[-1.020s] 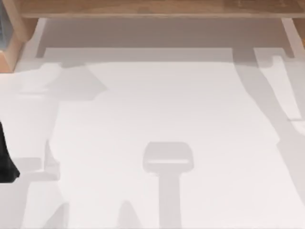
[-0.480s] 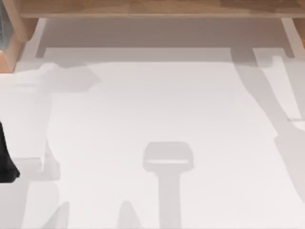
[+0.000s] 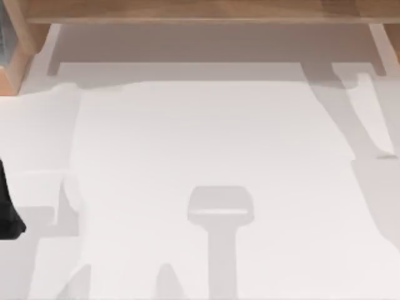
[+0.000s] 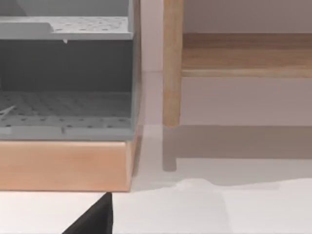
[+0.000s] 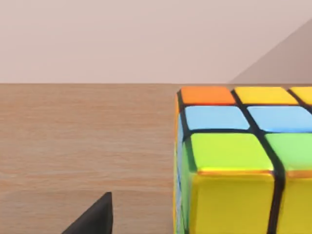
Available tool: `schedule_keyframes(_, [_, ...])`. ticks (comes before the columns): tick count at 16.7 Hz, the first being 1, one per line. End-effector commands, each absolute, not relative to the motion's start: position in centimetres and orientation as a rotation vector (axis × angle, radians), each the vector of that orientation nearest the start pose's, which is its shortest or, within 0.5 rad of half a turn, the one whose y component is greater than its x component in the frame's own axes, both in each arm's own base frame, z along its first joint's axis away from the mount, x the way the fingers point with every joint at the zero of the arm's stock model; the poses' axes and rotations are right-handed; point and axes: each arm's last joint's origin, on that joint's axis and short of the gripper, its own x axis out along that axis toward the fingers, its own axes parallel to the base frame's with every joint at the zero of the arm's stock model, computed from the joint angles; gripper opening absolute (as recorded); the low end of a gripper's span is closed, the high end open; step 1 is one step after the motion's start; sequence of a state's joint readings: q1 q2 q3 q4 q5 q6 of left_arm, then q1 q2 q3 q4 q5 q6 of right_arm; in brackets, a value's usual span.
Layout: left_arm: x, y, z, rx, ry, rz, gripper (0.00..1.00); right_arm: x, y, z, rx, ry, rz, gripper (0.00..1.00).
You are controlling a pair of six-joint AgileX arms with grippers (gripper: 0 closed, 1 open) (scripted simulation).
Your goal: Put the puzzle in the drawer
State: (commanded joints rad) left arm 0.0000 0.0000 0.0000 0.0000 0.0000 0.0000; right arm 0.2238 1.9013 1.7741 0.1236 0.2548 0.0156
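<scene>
Puzzle: multicoloured cube, sitting on a wooden surface in the right wrist view, close in front of that camera. Orange, yellow, blue, green tiles visible. Nothing is touching it that I can see.

Right claw: just a dark finger tip beside the puzzle, on its open side, a gap of bare wood between them. Not on the cube. Can't tell if the fingers are apart or together.

Drawer unit: grey perforated shelves over a wooden base, seen in the left wrist view, next to a wooden post. Probably the target drawer, but I can't make out from this angle whether anything is pulled out. How far it sits from the puzzle isn't clear either.

Left claw: dark tip low in front of the drawer unit, over the white table. Finger state can't be told. From above, a dark bit of the left arm sits at the table's left edge, near the wooden corner of the unit.

Stage, as I judge it: puzzle not grasped, drawer not confirmed open.

Risks:
- Right claw closes off-centre on the puzzle and catches an edge; the cube twists or skids on the smooth wood.
- Cube gets carried to a shut drawer, hits the front, drops.
- Both arms head to the drawer unit together and clash.
</scene>
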Motion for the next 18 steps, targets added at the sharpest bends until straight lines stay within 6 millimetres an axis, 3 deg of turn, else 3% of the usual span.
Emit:
schedule_keyframes(3, [10.57, -0.12, 16.0, 0.0, 0.0, 0.0, 1.0, 44.9, 10.08, 37.77, 0.0, 0.0, -0.01, 1.0])
schedule_keyframes(16, [10.57, -0.12, 16.0, 0.0, 0.0, 0.0, 1.0, 44.9, 10.08, 37.77, 0.0, 0.0, -0.01, 0.02])
schedule_keyframes(18, [10.57, -0.12, 16.0, 0.0, 0.0, 0.0, 1.0, 44.9, 10.08, 37.77, 0.0, 0.0, -0.01, 0.0])
